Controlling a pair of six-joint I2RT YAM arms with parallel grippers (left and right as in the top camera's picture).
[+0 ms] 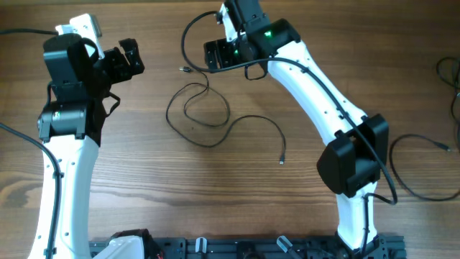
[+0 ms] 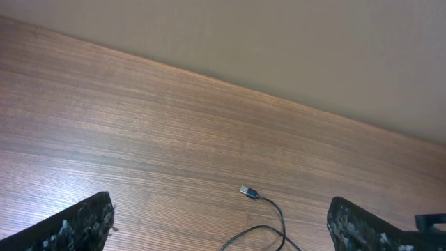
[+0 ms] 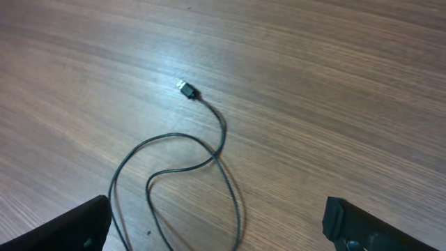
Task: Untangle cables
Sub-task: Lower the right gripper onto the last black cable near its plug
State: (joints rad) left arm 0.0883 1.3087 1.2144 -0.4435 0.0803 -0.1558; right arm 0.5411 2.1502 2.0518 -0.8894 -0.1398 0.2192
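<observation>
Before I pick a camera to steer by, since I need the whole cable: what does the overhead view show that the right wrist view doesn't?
Only overhead: the left arm, the cable's far plug, a second cable at far right. Only right wrist: its open fingers up close. Both: the cable's loop and near plug.

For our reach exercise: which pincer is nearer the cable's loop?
Right. The right pincer hangs just beyond the cable loop; the left pincer sits farther off, to its left.

Black cable [image 3: 224, 132], silver-tipped plug [image 3: 185, 88] — brown wood-grain table [image 1: 237, 205], white arms [image 1: 316, 93] with black joints
</observation>
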